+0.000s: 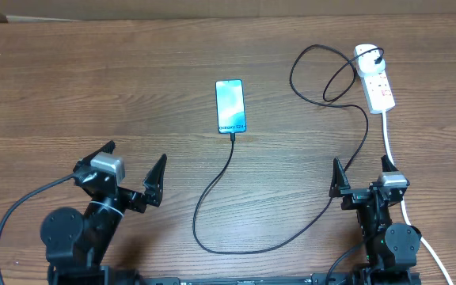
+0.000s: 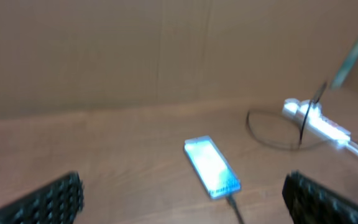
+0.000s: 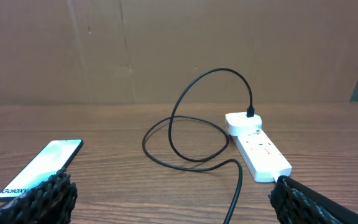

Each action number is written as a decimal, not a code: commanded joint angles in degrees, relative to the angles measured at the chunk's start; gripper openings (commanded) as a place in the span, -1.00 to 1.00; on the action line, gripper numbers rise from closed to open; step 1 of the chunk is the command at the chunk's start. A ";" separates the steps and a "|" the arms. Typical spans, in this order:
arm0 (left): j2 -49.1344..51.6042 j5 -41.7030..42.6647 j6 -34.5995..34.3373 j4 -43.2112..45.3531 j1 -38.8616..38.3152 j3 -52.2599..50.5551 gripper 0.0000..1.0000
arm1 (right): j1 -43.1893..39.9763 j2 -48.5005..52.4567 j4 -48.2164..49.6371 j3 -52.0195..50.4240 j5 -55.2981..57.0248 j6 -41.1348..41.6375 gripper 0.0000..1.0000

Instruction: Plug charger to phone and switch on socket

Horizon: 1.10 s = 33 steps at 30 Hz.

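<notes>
The phone point(image 1: 230, 105) lies flat at the table's middle, screen lit, with the black charger cable point(image 1: 212, 190) plugged into its near short end. The cable loops across the table to its plug in the far end of the white socket strip point(image 1: 375, 84) at the back right. My left gripper point(image 1: 133, 178) is open and empty at the front left. My right gripper point(image 1: 362, 176) is open and empty at the front right. The left wrist view shows the phone point(image 2: 211, 166) and the strip point(image 2: 319, 123), blurred. The right wrist view shows the phone point(image 3: 42, 167), the cable point(image 3: 191, 134) and the strip point(image 3: 258, 145).
The strip's thick white cord point(image 1: 394, 158) runs down the right side past my right arm toward the front edge. A cardboard wall point(image 3: 179, 43) stands behind the table.
</notes>
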 commanded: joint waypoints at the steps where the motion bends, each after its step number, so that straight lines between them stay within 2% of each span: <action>1: -2.56 1.07 -5.53 5.95 0.28 -5.35 0.99 | 0.37 -0.57 0.33 -0.59 0.52 0.20 1.00; 6: -6.99 1.03 -6.12 14.38 0.26 -11.93 0.99 | 0.37 -0.57 0.33 -0.59 0.52 0.20 1.00; 20: -14.08 -6.69 -6.16 19.93 0.26 -17.64 0.99 | 0.37 -0.57 0.33 -0.59 0.52 0.20 1.00; 29: -19.39 -11.69 -6.99 33.16 0.24 -25.09 0.99 | 0.37 -0.57 0.33 -0.59 0.52 0.20 1.00; 33: -21.46 -13.86 -6.99 35.28 0.24 -27.61 0.99 | 0.37 -0.57 0.33 -0.59 0.52 0.20 1.00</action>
